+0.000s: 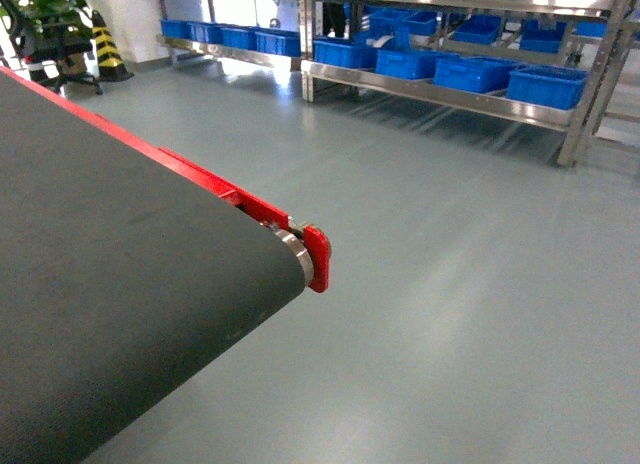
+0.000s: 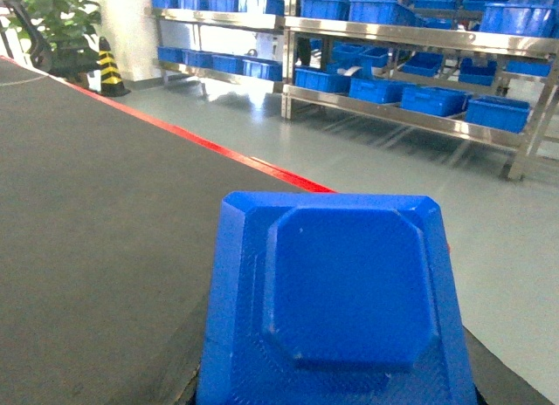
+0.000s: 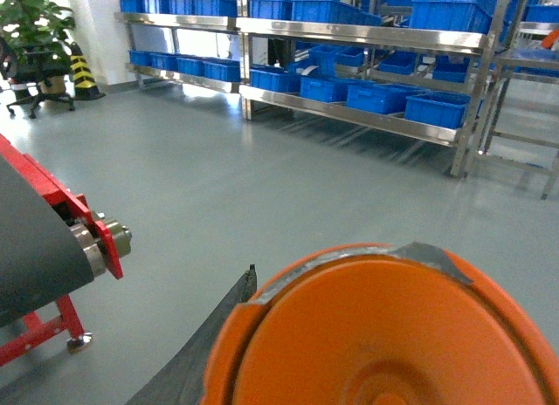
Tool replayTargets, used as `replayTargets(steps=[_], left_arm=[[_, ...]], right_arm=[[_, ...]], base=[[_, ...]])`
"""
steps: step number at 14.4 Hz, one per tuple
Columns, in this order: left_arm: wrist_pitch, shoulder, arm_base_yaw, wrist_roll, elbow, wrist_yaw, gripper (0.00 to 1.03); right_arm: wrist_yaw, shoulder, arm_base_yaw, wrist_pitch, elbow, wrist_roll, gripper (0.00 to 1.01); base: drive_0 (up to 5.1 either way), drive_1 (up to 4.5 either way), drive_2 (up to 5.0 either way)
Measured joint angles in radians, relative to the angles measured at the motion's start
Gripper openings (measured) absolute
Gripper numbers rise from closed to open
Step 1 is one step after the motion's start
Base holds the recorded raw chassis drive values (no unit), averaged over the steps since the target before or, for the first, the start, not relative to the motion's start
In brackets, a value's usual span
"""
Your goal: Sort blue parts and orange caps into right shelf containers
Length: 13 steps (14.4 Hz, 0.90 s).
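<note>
The head view shows a dark conveyor belt (image 1: 120, 314) and bright-blue plastic totes (image 1: 545, 84) on steel shelves, no grippers; each wrist view is blocked, by a blue octagonal part (image 2: 349, 287) and a round orange cap (image 3: 393, 335), gripper states untellable.

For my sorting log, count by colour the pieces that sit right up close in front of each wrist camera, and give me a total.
Blue: 1, the blue part in the left wrist view
Orange: 1, the orange cap in the right wrist view
Total: 2
</note>
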Motion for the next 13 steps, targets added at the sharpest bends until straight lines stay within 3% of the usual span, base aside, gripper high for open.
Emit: replayTargets(steps=[13], left_arm=[[0.0,0.0,0.0,0.0,0.0,0.0,0.42]], right_arm=[[0.0,0.0,0.0,0.0,0.0,0.0,0.44]], base=[[-1.7,-1.66,-1.7]])
